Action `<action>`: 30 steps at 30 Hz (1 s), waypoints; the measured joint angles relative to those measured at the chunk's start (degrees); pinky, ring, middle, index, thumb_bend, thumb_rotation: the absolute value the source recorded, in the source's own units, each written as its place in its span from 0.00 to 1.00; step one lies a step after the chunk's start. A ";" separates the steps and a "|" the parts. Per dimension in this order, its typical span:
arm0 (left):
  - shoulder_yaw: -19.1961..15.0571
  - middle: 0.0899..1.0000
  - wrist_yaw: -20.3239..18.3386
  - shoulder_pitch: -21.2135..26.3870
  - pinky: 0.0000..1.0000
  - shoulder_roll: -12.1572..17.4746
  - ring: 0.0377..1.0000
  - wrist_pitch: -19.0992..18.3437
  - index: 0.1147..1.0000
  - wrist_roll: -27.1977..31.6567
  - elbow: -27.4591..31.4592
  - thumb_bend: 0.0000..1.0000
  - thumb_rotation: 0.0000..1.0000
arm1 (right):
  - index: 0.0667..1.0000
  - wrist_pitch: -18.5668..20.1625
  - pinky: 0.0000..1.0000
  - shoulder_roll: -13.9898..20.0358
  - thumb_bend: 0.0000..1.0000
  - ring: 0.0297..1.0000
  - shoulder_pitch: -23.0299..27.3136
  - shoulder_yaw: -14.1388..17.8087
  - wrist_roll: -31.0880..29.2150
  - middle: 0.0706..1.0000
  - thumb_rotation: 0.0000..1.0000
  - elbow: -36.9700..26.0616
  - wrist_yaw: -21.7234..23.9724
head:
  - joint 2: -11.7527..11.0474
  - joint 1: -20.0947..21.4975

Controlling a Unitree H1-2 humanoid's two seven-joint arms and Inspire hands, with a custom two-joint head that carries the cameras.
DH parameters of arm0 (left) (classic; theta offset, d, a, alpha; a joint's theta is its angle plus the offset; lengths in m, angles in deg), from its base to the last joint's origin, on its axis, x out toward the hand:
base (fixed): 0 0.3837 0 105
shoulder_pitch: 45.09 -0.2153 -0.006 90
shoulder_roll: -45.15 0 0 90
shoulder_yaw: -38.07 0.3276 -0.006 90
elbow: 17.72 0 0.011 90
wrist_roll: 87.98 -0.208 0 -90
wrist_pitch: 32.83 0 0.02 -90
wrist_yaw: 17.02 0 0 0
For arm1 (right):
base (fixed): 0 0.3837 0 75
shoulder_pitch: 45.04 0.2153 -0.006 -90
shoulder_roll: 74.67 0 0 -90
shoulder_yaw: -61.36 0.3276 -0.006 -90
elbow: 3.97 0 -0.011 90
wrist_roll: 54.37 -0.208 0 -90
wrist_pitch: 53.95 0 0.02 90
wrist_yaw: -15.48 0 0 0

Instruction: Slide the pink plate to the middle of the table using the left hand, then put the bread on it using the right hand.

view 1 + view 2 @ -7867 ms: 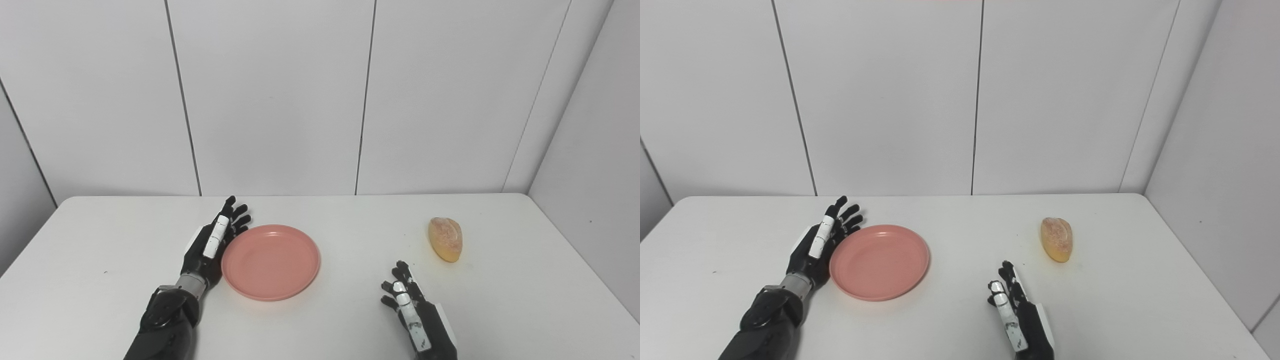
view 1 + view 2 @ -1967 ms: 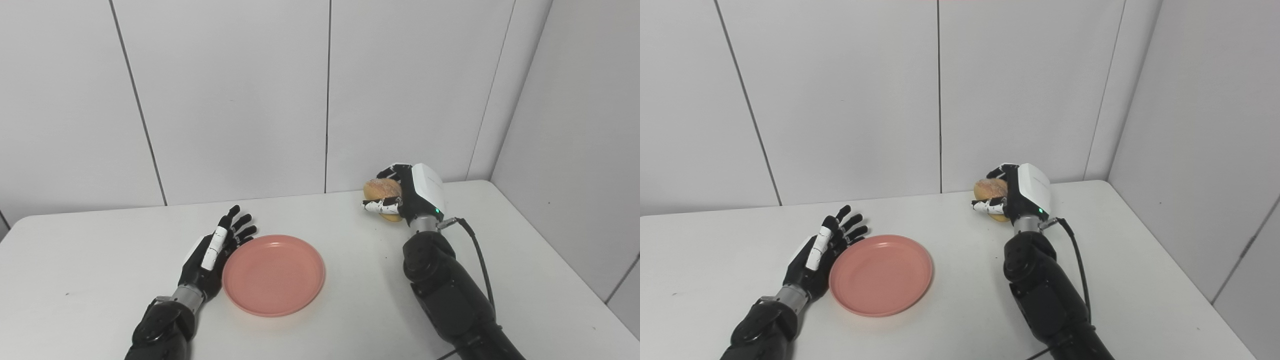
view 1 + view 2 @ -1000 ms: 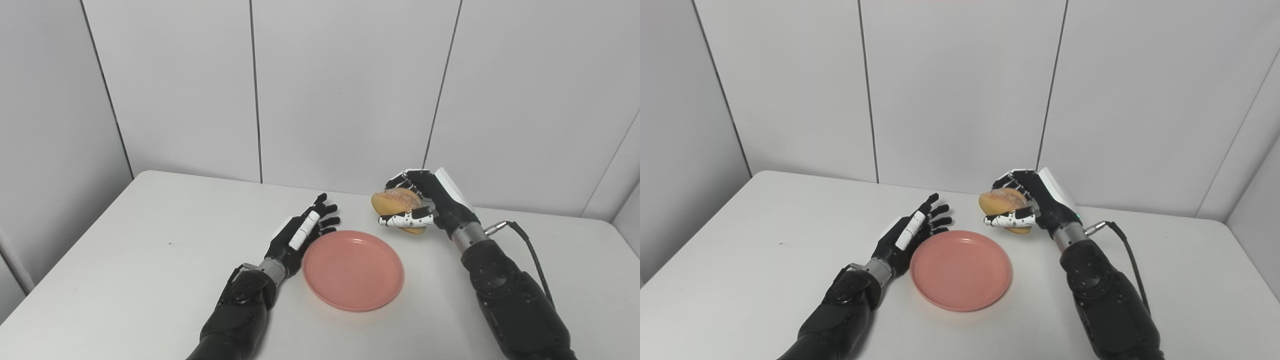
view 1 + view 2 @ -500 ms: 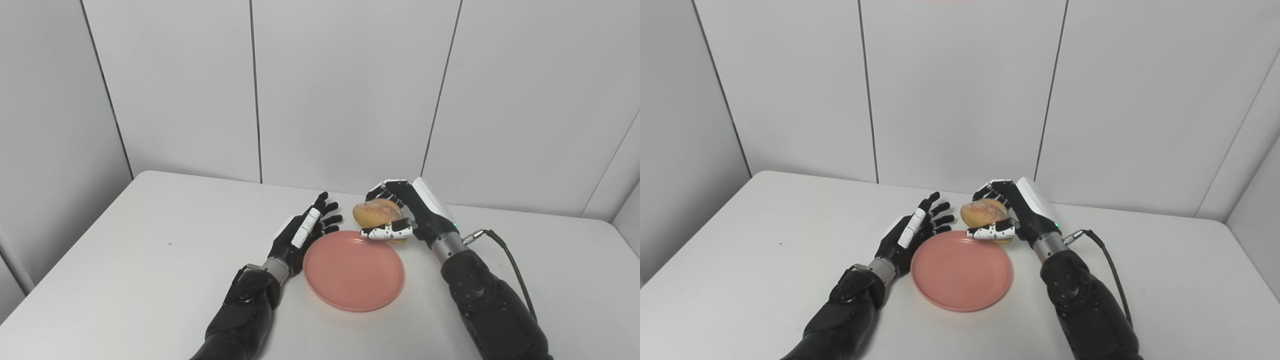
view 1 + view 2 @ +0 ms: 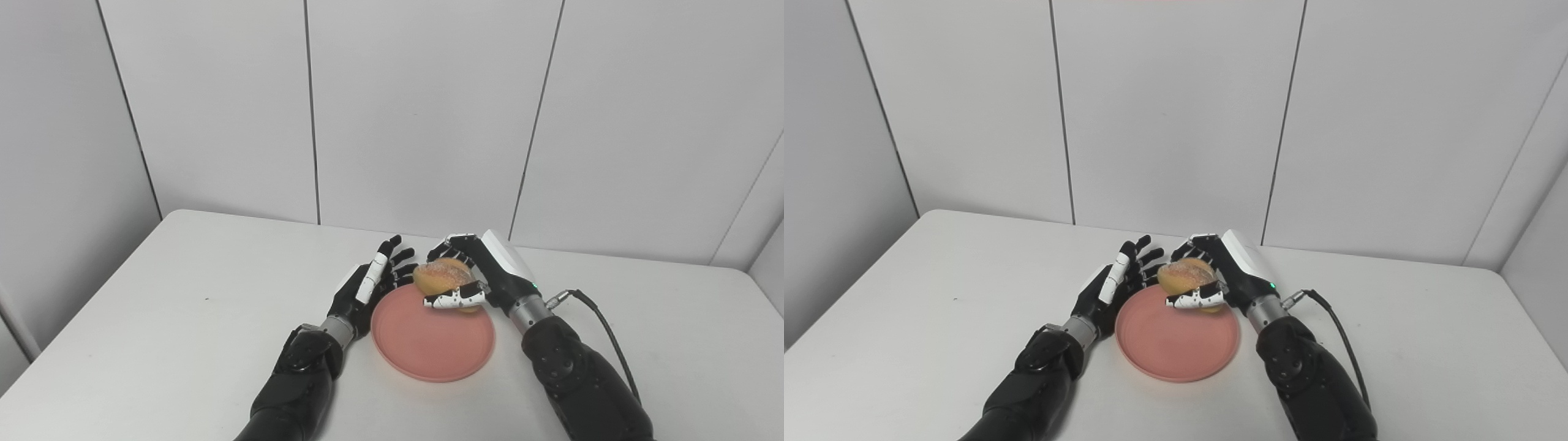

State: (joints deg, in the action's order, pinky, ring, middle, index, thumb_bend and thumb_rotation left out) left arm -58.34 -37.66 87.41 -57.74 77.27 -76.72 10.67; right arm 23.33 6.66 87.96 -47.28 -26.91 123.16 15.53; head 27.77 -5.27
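Two robot hands | right robot hand (image 5: 484, 278) grips bread (image 5: 442, 275) | over plate (image 5: 429, 343)

Item count: one pink plate (image 5: 432, 343), one bread (image 5: 442, 275), one table (image 5: 153, 318). Two hands are in view: one left hand (image 5: 366, 290) and one right hand (image 5: 484, 275). One cable (image 5: 603, 324) runs from the right wrist.

No readable text, labels, numbers anywhere (both eye views checked).

Far rim of pink plate (image 5: 429, 343) behind bread (image 5: 442, 274), both forearms cut off below
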 measured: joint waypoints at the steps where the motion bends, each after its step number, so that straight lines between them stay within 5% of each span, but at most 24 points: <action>1: 0.00 0.92 0.00 -0.13 0.87 -0.07 0.87 -0.21 1.00 0.00 0.38 0.85 0.96 | 0.45 0.00 0.39 -0.09 0.52 0.42 -0.05 -0.15 0.12 0.46 0.00 0.46 0.00 | 0.35 0.35; 19: -0.18 0.91 0.06 -0.83 0.88 -0.31 0.87 -1.24 1.00 0.03 1.75 0.88 0.95 | 0.48 -0.58 0.29 -0.31 0.52 0.38 -0.32 -1.87 2.60 0.44 0.00 6.89 -1.73 | 1.05 1.14; 27: -0.07 0.92 0.23 -0.91 0.87 -0.31 0.87 -1.24 1.00 -0.01 2.00 0.87 0.96 | 0.48 -1.37 0.32 -0.32 0.52 0.39 -0.04 -1.97 2.23 0.45 0.00 7.76 -1.95 | 1.32 1.32; 30: -0.04 0.94 0.23 -0.91 0.87 -0.31 0.91 -1.24 1.00 -0.01 1.94 0.87 0.96 | 0.48 -1.63 0.41 -0.35 0.52 0.46 -0.05 -1.46 0.83 0.46 0.03 7.76 -1.22 | 1.32 1.32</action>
State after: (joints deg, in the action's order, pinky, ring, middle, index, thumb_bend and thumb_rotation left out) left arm -58.37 -37.43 86.50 -58.05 76.03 -76.73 12.61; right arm 21.70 6.32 87.90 -48.74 -26.08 130.92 14.31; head 29.09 -3.96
